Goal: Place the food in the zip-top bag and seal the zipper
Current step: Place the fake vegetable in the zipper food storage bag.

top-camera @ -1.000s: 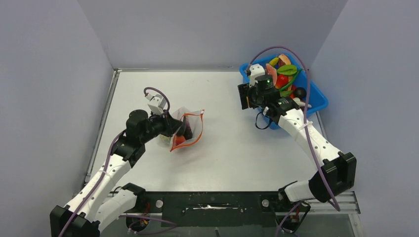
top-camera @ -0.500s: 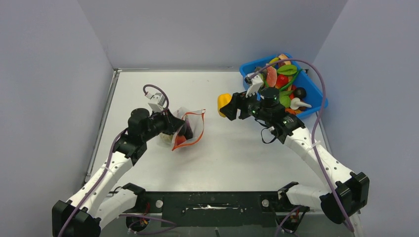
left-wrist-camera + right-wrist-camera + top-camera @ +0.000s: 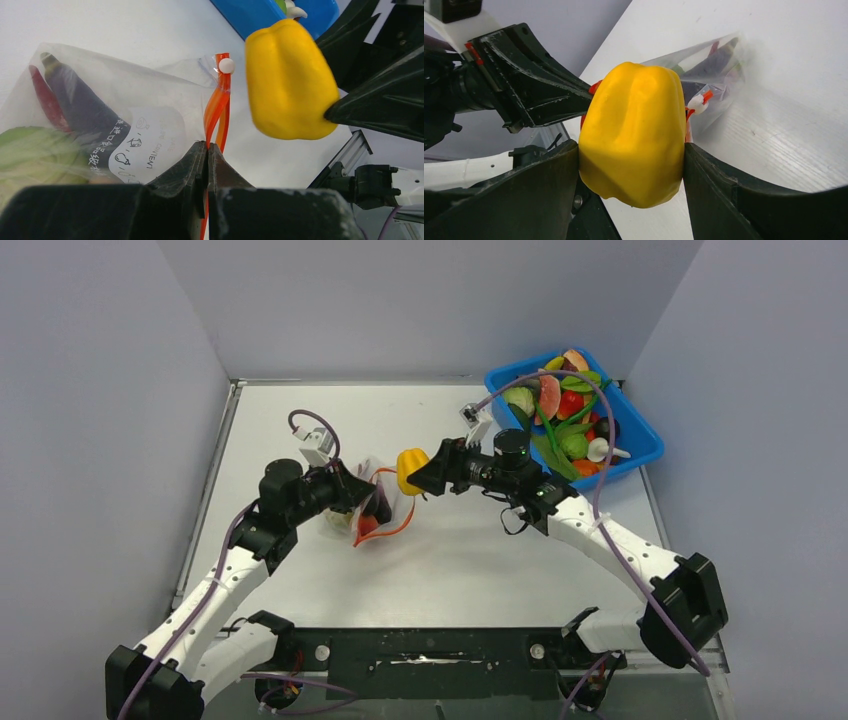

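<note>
The clear zip-top bag (image 3: 372, 502) lies left of centre, its orange-red zipper (image 3: 220, 107) held up with a white slider (image 3: 226, 65) at the top. Inside it are a purple eggplant (image 3: 80, 107), a red chili (image 3: 46, 97) and a green round one (image 3: 37, 155). My left gripper (image 3: 207, 146) is shut on the zipper edge (image 3: 385, 525). My right gripper (image 3: 631, 160) is shut on a yellow pepper (image 3: 633, 132), held in the air just right of the bag's mouth; the pepper also shows from above (image 3: 410, 469) and in the left wrist view (image 3: 287, 82).
A blue tub (image 3: 640, 445) with several more toy fruits and vegetables (image 3: 560, 405) stands at the back right. Grey walls close in the table on three sides. A black rail (image 3: 430, 650) runs along the near edge.
My right gripper has left the blue tub with the yellow pepper and carried it leftward to the bag's mouth. The left gripper has kept hold of the bag's edge.
</note>
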`<state>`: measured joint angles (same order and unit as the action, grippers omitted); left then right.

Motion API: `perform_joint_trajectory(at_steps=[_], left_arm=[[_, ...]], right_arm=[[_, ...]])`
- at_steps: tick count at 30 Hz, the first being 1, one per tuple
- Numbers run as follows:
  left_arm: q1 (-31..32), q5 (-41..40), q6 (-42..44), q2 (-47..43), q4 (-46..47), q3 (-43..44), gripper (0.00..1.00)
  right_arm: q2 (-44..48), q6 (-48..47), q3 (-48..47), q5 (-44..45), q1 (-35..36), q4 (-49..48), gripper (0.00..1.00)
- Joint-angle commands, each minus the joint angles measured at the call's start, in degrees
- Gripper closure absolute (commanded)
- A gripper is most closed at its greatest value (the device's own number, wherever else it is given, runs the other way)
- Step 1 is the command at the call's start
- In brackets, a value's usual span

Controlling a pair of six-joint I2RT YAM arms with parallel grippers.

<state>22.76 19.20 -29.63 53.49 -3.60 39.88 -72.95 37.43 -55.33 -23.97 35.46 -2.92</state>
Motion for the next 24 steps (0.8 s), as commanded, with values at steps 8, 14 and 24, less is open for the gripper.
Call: perform_joint_trajectory(at_steps=[8, 14, 24], left_arm=[[-0.4, 2.1, -2.3, -0.1, 2.7, 3.1, 1.00], [-0.4, 1.8, -2.8, 0.0, 2.8, 2.9, 1.00], [-0.4, 0.8, -2.6, -0.3, 2.0, 2.9, 1.00]], right_arm=[[-7.6, 6.2, -3.1, 2.1, 5.8, -6.4, 0.48], [-8.5, 6.4, -4.1, 4.1, 7.9, -5.7, 0.48], [-7.7, 5.6, -3.8, 7.6, 10.3, -0.7, 0.47]])
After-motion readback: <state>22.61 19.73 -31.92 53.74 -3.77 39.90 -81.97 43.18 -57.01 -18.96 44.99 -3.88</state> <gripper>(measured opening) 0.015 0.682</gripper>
